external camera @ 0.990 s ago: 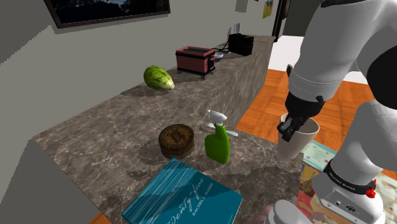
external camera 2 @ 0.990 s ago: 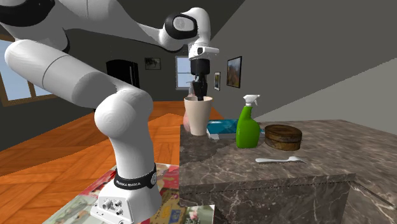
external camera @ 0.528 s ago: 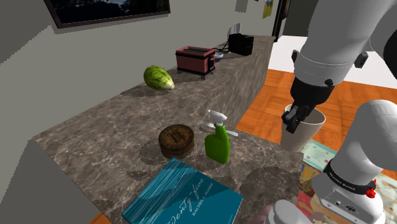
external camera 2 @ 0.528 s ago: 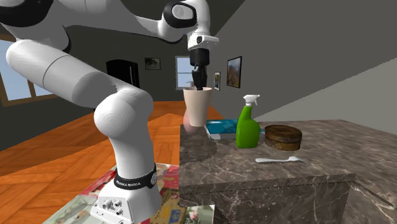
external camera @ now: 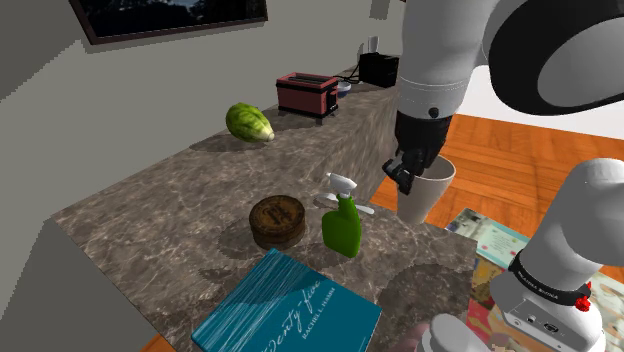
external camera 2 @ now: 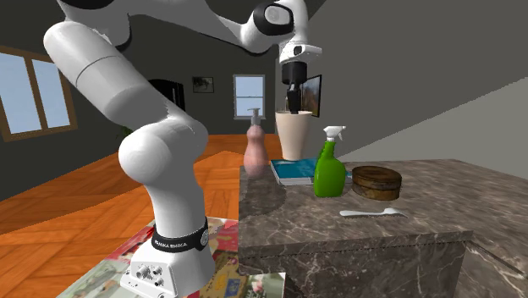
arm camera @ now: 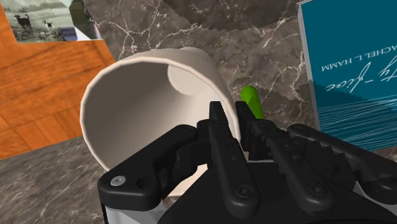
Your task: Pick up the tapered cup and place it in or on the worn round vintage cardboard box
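Wrist view: gripper [arm camera: 230, 116] clasps cup [arm camera: 130, 105] rim (aloft).

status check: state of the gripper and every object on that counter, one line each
gripper: shut on the cup's rim
cup: upright, empty, held, looks clear of the counter
round box: lid on, nothing on top
spray bottle: upright, beside the round box
book: closed, lying flat
spoon: lying flat
pink dispenser: upright
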